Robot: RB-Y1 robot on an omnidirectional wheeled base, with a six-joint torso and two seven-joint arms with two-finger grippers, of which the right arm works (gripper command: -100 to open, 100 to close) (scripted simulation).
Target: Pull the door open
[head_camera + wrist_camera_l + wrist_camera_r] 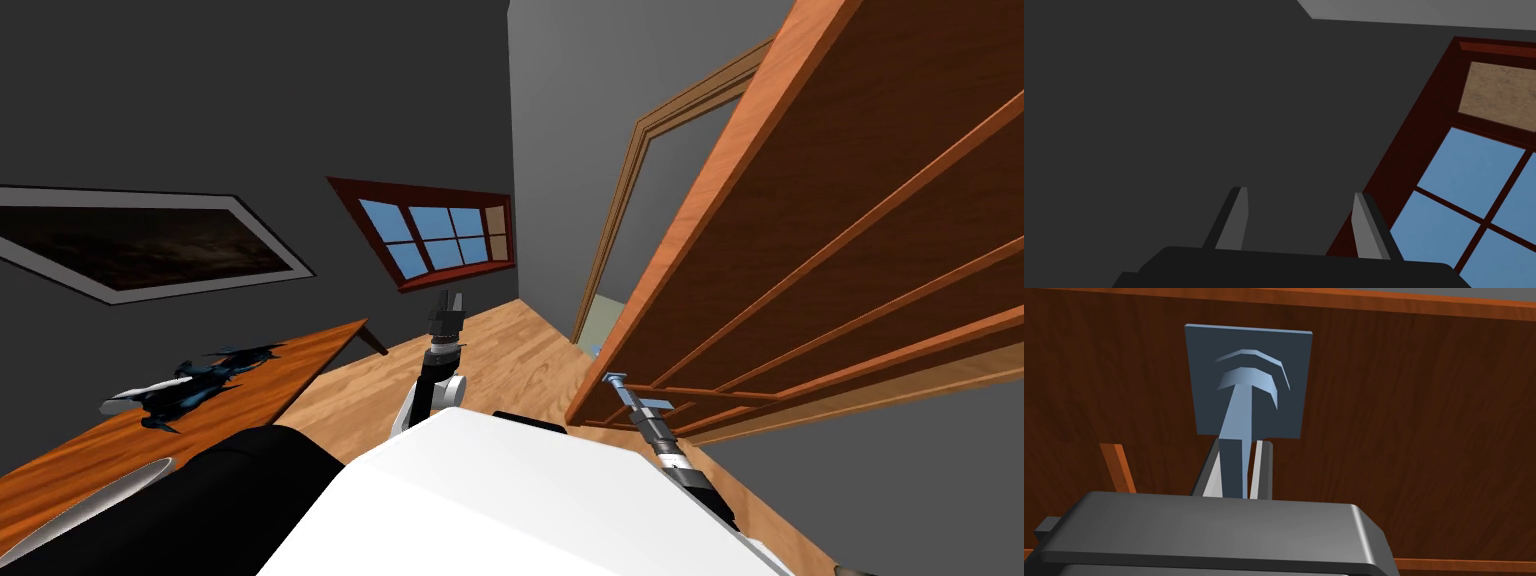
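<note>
A brown panelled door [850, 270] stands swung partly out of its frame [640, 180] on my right. Its blue-grey lever handle [1236, 433] sits on a square dark plate [1274, 378] on the door's brown face [1404, 438]. My right gripper [1236, 473] is shut on the handle, its fingers [1261, 470] pressing the lever's sides; the head view shows the same gripper [622, 388] at the door's near edge. My left gripper [447, 305] is raised in front of me, open and holding nothing, fingers [1236, 220] spread apart.
A long wooden table [200, 410] with a dark figurine [195, 385] lies to my left, a black rounded seat [220, 500] near it. Wooden floor [510, 360] runs ahead to a dark wall with a red-framed window [440, 235] and a framed picture [150, 245].
</note>
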